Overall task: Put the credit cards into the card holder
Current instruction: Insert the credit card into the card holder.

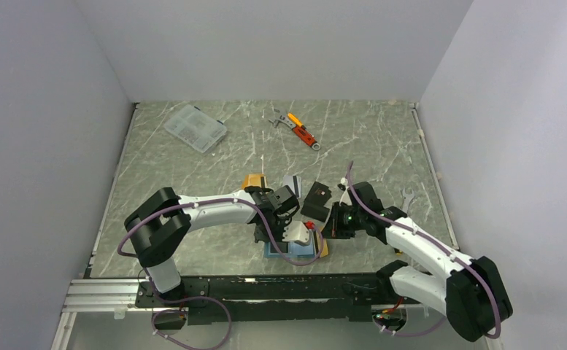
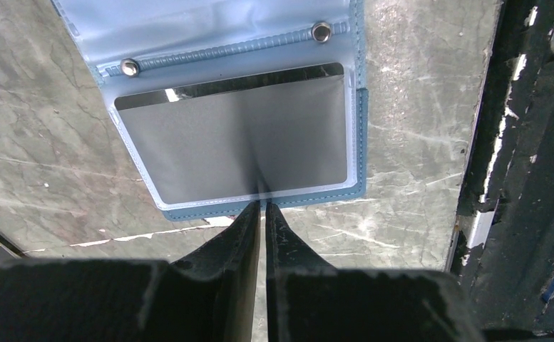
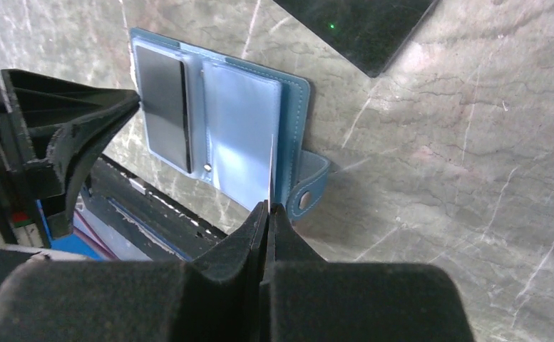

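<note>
Fingers (image 2: 244, 231) at card holder (image 2: 224, 28), silver-grey card (image 2: 238, 142)

Legible text: none in any view.
Silver card (image 2: 238, 142): face shows plain grey with a black stripe, no readable print.
Card holder (image 2: 360, 142): plain teal edge and stitching, no readable mark.

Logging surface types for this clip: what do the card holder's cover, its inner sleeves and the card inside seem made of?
The card holder has a teal cover, leather or faux leather, matte, stitched. Its sleeves: translucent soft plastic, glossy. The card: silver-grey; metal or metallised plastic, cannot tell.
</note>
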